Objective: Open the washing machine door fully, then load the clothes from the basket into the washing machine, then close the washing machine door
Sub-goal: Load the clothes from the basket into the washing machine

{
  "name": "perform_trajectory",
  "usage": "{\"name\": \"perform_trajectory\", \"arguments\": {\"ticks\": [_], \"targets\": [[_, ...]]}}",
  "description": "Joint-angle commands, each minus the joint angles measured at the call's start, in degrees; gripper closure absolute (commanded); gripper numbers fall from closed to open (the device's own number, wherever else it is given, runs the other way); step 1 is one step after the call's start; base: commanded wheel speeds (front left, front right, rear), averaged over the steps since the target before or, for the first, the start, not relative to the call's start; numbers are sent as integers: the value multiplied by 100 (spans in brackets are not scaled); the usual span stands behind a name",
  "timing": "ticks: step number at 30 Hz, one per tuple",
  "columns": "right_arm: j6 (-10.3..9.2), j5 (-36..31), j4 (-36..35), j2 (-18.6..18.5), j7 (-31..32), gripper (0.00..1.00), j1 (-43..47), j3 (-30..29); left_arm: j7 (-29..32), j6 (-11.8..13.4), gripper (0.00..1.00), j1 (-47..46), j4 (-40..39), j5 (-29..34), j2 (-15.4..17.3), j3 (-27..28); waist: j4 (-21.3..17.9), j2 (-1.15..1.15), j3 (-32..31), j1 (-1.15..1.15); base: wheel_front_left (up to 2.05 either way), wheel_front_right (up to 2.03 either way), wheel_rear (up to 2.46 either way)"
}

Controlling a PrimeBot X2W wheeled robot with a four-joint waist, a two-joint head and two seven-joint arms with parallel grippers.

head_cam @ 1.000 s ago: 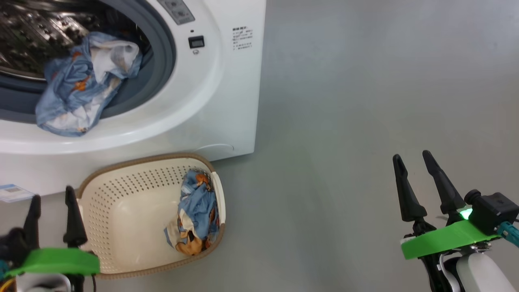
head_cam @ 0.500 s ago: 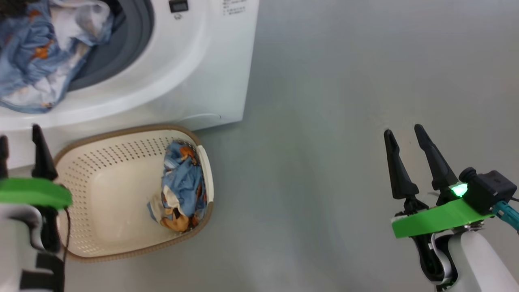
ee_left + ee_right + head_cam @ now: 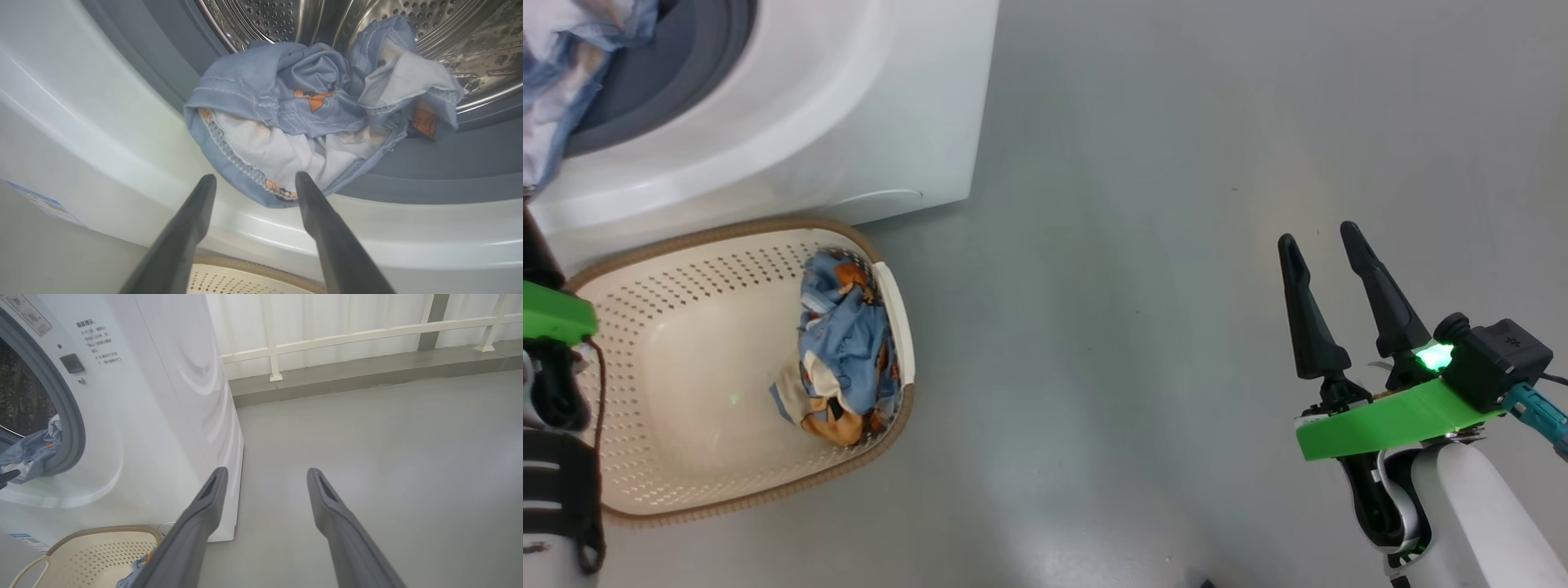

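The white washing machine (image 3: 849, 106) stands at the upper left with its opening uncovered; the washing machine door is out of view. One bundle of the clothes (image 3: 310, 122), light blue with orange prints, droops over the grey gasket at the steel drum's (image 3: 286, 16) mouth. My left gripper (image 3: 255, 177) is open just below that bundle, apart from it. A second bundle of clothes (image 3: 841, 351) lies against the right wall of the cream basket (image 3: 686, 367) on the floor in front of the machine. My right gripper (image 3: 1317, 233) is open and empty over bare floor, far right of the basket.
Grey floor (image 3: 1135, 245) spreads to the right of the machine. A low kerb and white railing (image 3: 347, 337) run along the back. A blue label (image 3: 45, 204) is stuck low on the machine's front. My left wrist's green mount (image 3: 547, 314) sits at the basket's left end.
The head camera has swung, sliding machine and basket up and left in the picture. My left gripper has slipped to the picture's left edge. Both bundles lie as before.
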Motion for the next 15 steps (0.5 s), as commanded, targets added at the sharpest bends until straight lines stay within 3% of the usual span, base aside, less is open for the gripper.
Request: {"name": "perform_trajectory", "arguments": {"ticks": [1,15], "targets": [[43,-68,-144,-15,-45,0,-50,109,-35,-12,0,-66,-34,-75,306,52,-41,0,41,0,0,0,0],[43,-79,-173,-34,-45,0,-141,178,-24,-12,0,-284,226,-1102,455,-267,-115,0,162,0,0,0,0]]}}
